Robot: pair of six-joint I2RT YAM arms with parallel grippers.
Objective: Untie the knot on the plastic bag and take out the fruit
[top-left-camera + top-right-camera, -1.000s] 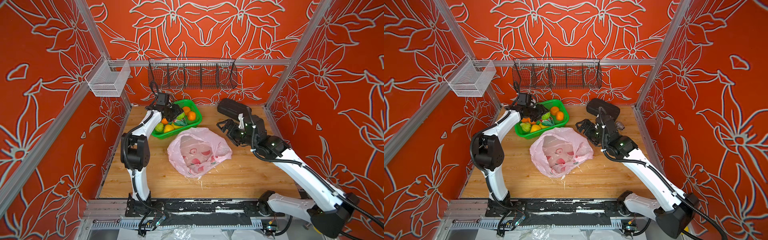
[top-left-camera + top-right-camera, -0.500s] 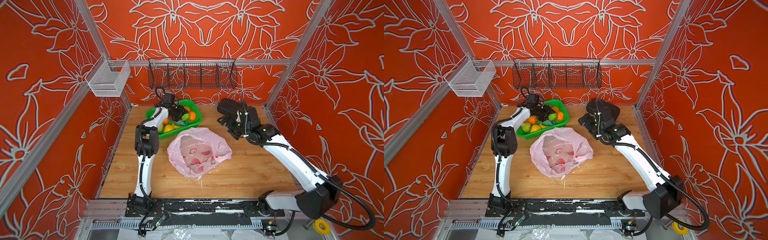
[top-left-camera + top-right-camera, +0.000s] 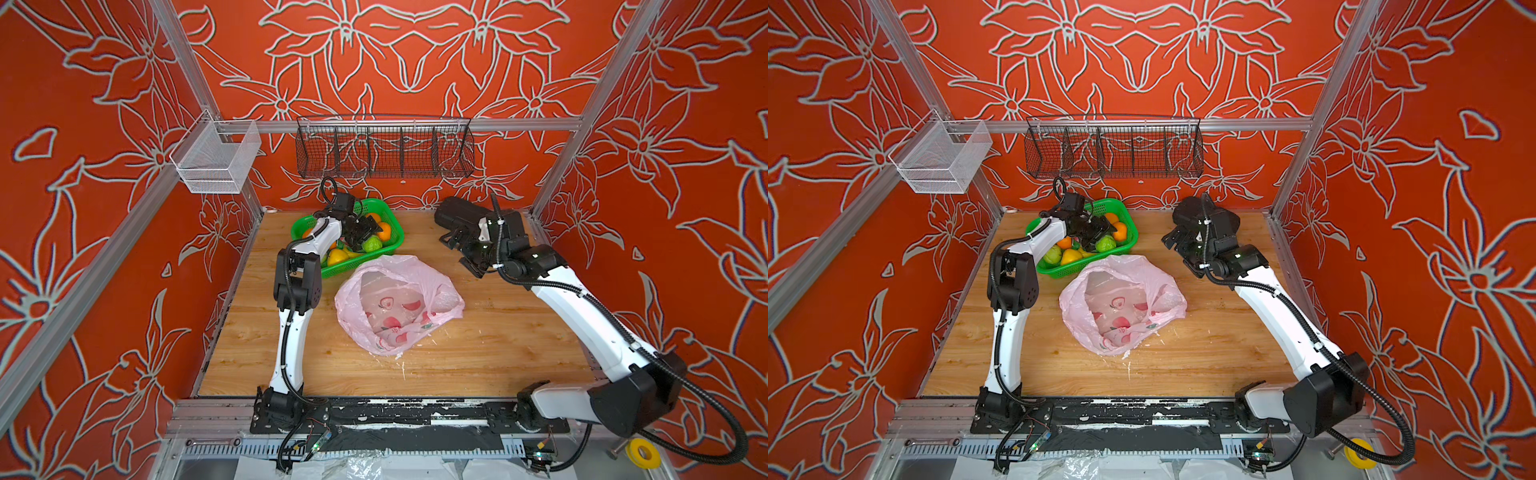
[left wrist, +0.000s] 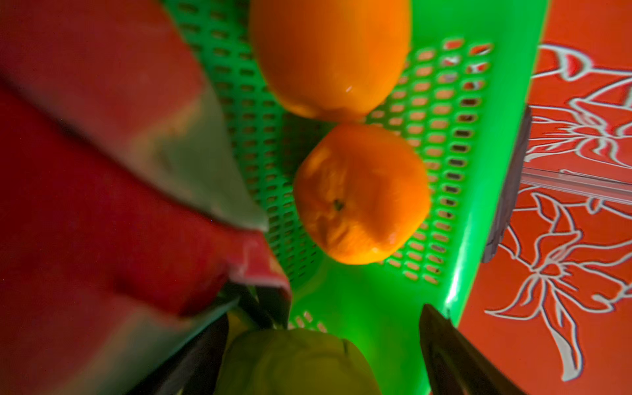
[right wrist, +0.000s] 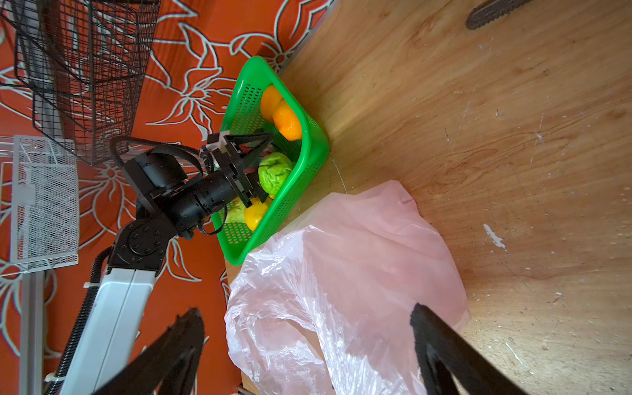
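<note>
Both top views are bright, evenly lit and sharp, with colour fringing at the edges. The left wrist view is dim, the close fruit (image 4: 102,171) blurred, and glare streaks the basket (image 4: 456,280) rim. The right wrist view is bright and sharp, with sheen on the plastic bag (image 5: 359,273).

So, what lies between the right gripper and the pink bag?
Only bare wooden table lies between the right gripper and the pink bag; both top views show it.
</note>
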